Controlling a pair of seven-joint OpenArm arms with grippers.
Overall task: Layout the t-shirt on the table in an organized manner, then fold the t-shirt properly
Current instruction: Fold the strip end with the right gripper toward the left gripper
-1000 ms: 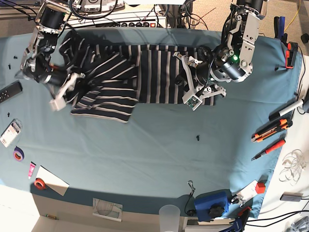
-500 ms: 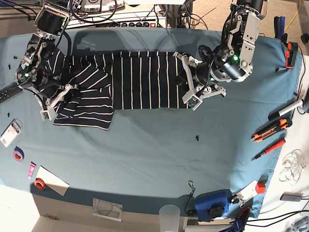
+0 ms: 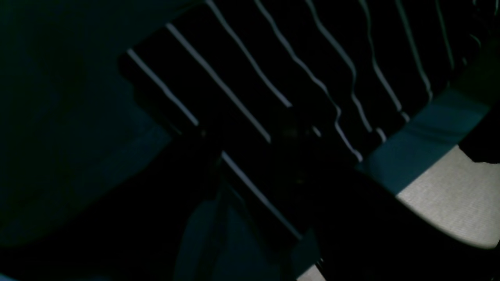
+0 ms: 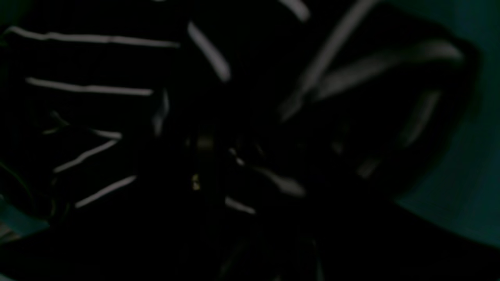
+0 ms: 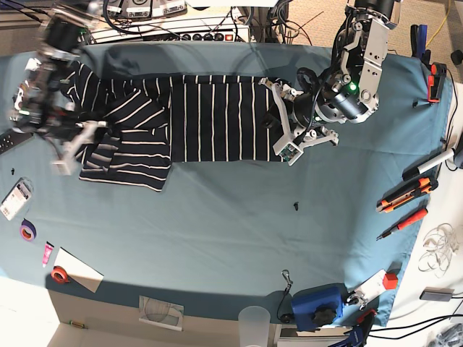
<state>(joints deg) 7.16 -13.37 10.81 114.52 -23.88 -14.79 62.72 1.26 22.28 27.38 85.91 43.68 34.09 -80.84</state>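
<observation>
The t-shirt point(image 5: 210, 119), dark with thin white stripes, lies stretched sideways across the far half of the table point(image 5: 231, 238). Its body is flat, and its left end is bunched in diagonal folds. My left gripper point(image 5: 284, 141) is above the shirt's right edge and is part open. In the left wrist view, striped cloth point(image 3: 273, 58) runs up to the dark fingers over the teal table point(image 3: 422, 136). My right gripper point(image 5: 69, 148) is motion-blurred at the shirt's left edge. The right wrist view shows only dark, blurred stripes point(image 4: 90, 89), and the jaws are unreadable.
An orange utility knife point(image 5: 406, 194), a red screwdriver point(image 5: 402, 223) and a marker point(image 5: 432, 163) lie along the right edge. A blue device point(image 5: 318, 303) and a clear cup point(image 5: 255, 319) stand at the front. Tape rolls point(image 5: 27, 230) lie front left. A black pin point(image 5: 296, 206) sits mid-table.
The right arm dragged the shirt's left end leftward, pulling the body out flat. It is now blurred and shifted slightly left. The left gripper stayed at the right edge.
</observation>
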